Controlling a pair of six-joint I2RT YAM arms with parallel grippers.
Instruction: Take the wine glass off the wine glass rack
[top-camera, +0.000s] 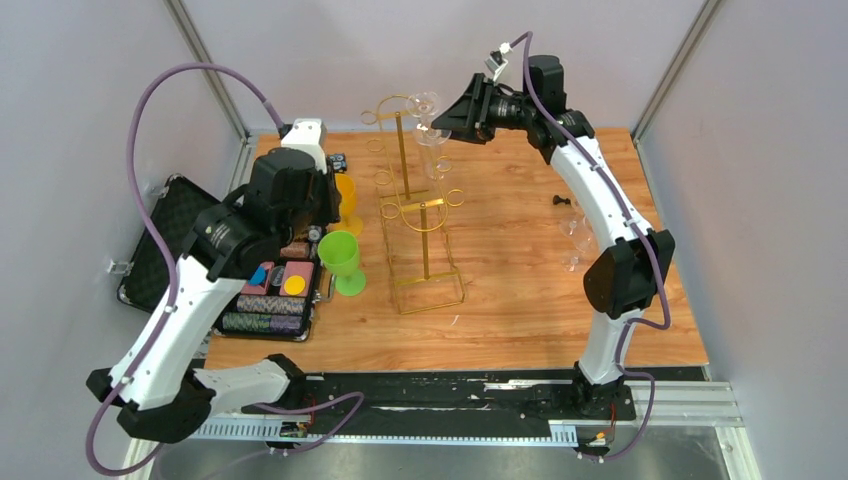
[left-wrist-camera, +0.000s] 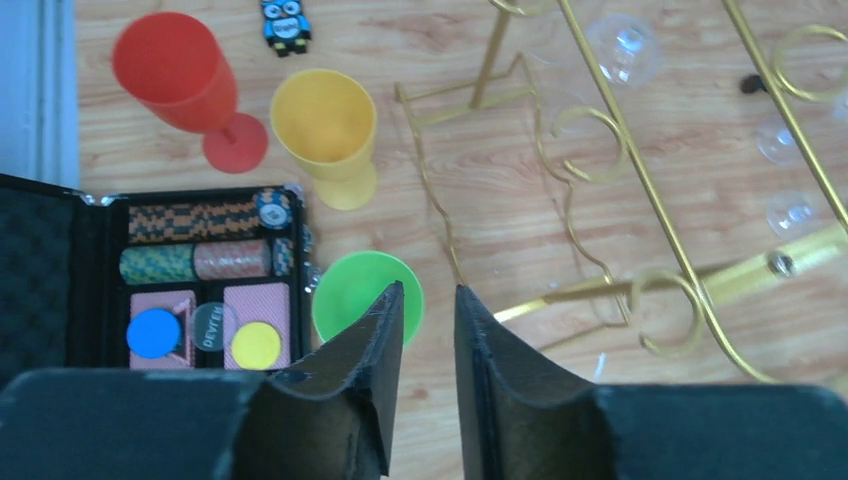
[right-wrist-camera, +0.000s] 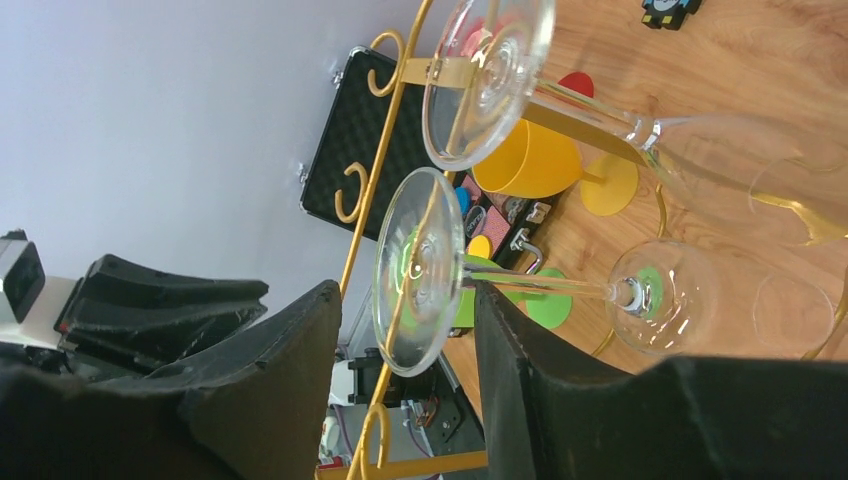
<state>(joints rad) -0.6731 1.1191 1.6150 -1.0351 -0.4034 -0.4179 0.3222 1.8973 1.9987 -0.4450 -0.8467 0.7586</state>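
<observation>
Overhead, the wooden worktop (top-camera: 520, 300) is bounded by grey walls on the left, back and right. A broad stretch of wood lies between the wine glass rack (top-camera: 404, 150) and the right edge. The rack stands mid-worktop. Count: two gold posts with curled loop arms, over a rectangular wire base. The wine glass (top-camera: 426, 103) hangs inverted at the top of the far post, near the back edge, and the right gripper (top-camera: 442, 122) meets it from the right. One open chip case (top-camera: 165, 230) lies at the left edge.

From the left wrist, the left gripper (left-wrist-camera: 428, 295) hangs above the worktop with its jaws narrow. A slim gap shows between them, with nothing in it. Count: three upright plastic goblets, set apart from one another: green (left-wrist-camera: 350, 300) below the fingertips, yellow (left-wrist-camera: 325, 125) and red (left-wrist-camera: 170, 65). Rack wire runs to their right.

From the right wrist, the jaws stand half apart astride the wine glass's round foot. The left finger is clear of the foot; whether the right finger touches it cannot be told. Count: two clear glass feet, the second glass (right-wrist-camera: 490, 70) just above the first. The grey wall stands behind the rack.
</observation>
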